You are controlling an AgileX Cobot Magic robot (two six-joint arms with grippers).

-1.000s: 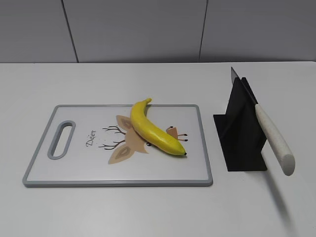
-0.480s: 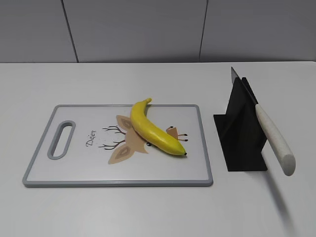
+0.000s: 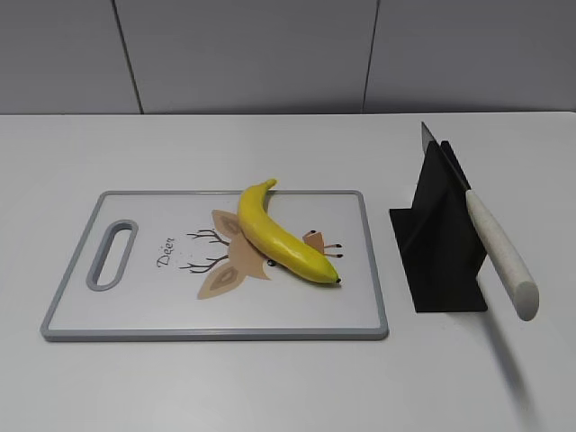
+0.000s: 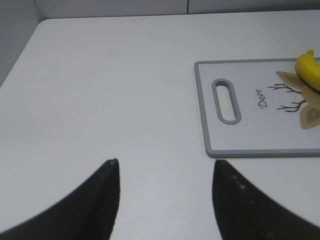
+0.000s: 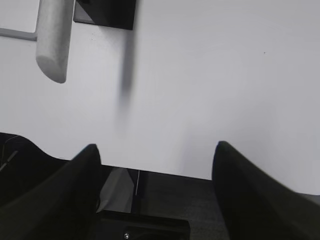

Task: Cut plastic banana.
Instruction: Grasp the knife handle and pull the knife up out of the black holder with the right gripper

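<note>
We see the glossy yellow plastic banana (image 3: 281, 237) lying whole on the grey-rimmed white cutting board (image 3: 135, 329); both our black grippers (image 4: 165, 175) (image 5: 155, 152) hang spread, empty.

Plastic banana (image 3: 283, 237) lying diagonally on cutting board (image 3: 144, 306) (deer print), knife (image 3: 490, 241) leaning in black stand (image 3: 439, 238)

The exterior view looks down at a slant from the front, facing the back wall, over the whole board (image 3: 216, 315) and knife (image 3: 499, 254). The left wrist view looks across the surface (image 4: 100, 90) at the board's (image 4: 202, 110) handle end. The right wrist view looks down at the knife's (image 5: 54, 37) handle near the surface's (image 5: 225, 75) edge.
</note>
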